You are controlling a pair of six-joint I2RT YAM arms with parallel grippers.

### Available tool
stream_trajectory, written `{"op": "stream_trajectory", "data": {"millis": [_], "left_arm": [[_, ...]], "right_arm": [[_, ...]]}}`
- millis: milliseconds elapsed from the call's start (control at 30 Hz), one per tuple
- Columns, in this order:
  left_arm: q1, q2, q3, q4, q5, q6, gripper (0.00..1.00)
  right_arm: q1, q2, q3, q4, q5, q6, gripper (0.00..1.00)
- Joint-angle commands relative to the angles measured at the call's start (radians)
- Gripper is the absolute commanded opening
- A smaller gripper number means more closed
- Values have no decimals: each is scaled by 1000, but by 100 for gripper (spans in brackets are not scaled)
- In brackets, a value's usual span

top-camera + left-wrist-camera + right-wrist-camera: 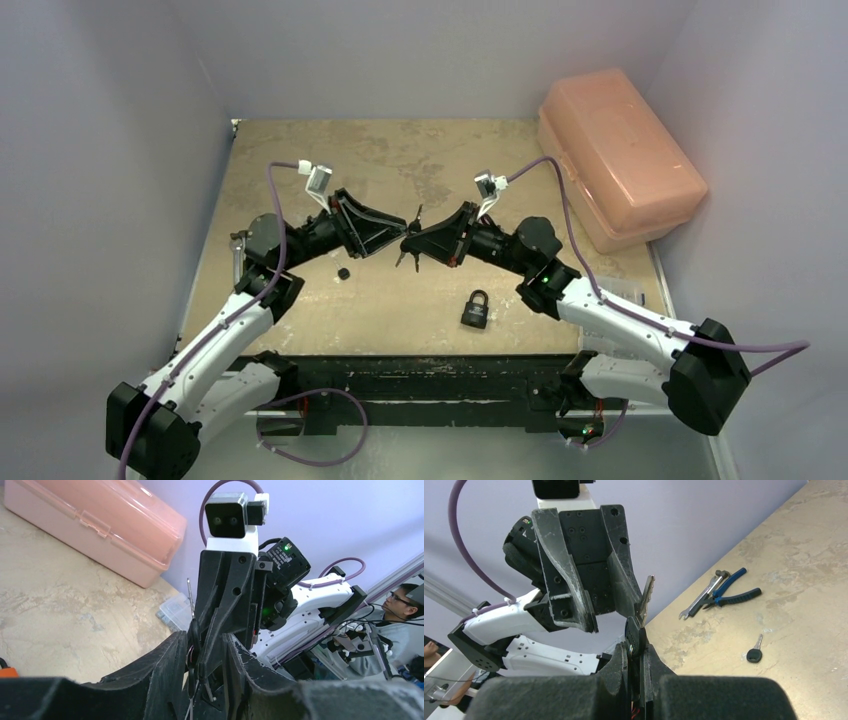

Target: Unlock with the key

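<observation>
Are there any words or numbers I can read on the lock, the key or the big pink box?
Nothing here can be read: no words, numbers or signs in any view.
Any marking on the padlock is too small to read.
The pink box shows no label.
The key shows no stamp that can be read.

Left arm [215, 335]: reaches forward and inward from its base, elbow out to the left. Right arm [620, 320]: mirrored, elbow out to the right. Left gripper [614, 622]: facing the right gripper [636, 652] tip to tip, jaws apart. Right gripper: jaws pinched on the key [634, 632].
</observation>
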Motion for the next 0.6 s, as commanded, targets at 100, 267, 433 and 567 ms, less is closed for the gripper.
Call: {"op": "stream_trajectory", "data": {"millis": [100, 267, 433, 567], "left_arm": [[-22, 13, -28, 73, -5, -15, 33], [-36, 31, -29, 92, -13, -16, 30], [-40, 40, -28, 114, -17, -23, 24], [-40, 48, -28, 115, -17, -26, 21]], "right_arm": [[0, 1, 60, 21, -22, 4, 0], [3, 7, 65, 22, -30, 4, 0], [7, 10, 71, 15, -32, -2, 0], [13, 14, 73, 9, -34, -12, 0]]}}
